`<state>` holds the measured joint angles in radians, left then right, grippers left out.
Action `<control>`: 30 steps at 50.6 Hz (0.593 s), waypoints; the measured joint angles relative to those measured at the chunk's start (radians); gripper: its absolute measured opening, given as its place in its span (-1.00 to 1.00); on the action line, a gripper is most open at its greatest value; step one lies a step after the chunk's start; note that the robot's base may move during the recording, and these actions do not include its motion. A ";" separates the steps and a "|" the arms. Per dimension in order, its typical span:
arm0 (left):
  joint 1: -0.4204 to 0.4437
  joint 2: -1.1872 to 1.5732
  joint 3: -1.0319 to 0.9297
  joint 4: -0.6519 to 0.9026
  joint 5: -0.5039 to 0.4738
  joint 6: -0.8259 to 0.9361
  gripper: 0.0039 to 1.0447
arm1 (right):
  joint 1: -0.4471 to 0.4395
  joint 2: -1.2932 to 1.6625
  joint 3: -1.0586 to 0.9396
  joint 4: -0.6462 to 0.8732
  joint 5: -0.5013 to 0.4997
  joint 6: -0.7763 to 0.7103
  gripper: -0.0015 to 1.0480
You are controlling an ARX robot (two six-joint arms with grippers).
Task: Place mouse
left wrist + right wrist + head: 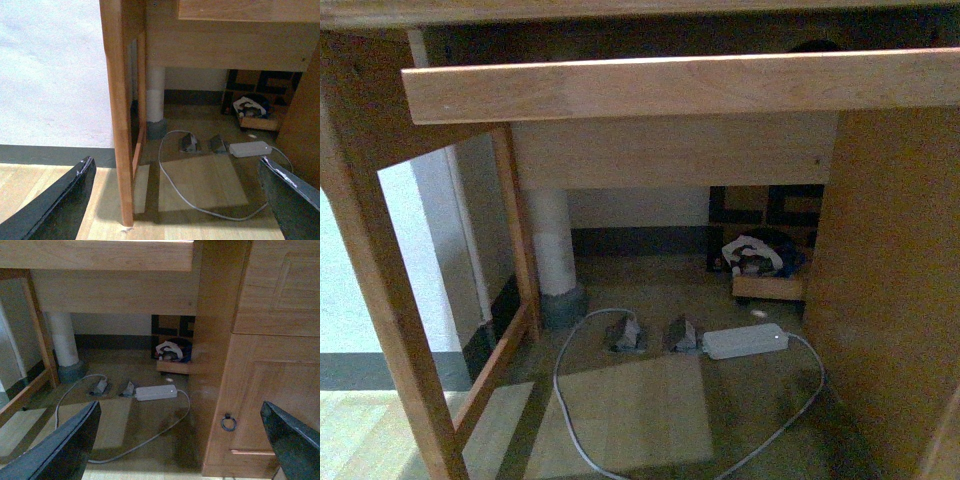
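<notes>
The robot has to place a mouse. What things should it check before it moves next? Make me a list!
1. Is the mouse in sight? Not ok: no view shows it.
2. Is the left gripper holding it? Not ok: its fingers are wide apart with nothing between them.
3. Is the right gripper holding it? Not ok: it is open and empty too.
4. Is the top of the desk visible? Not ok: only its underside and legs show.
5. Is the floor clutter out of the way? Ok: the white adapter and cable lie under the desk, away from both grippers.
6. Is there a spot to place it? Cannot tell.
</notes>
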<state>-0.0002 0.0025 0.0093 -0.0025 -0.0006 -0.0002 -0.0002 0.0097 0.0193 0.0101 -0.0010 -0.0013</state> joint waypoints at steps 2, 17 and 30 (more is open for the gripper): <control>0.000 0.000 0.000 -0.001 0.000 0.000 0.88 | 0.000 0.000 0.000 0.000 0.000 0.000 0.87; 0.000 0.000 0.000 -0.001 0.000 0.000 0.88 | 0.000 0.000 0.000 0.000 0.000 0.000 0.87; 0.000 0.000 0.000 -0.001 0.000 0.000 0.88 | 0.000 0.000 0.000 0.000 0.000 0.000 0.87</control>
<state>-0.0002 0.0025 0.0093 -0.0032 -0.0002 -0.0002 -0.0002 0.0097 0.0189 0.0101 -0.0010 -0.0013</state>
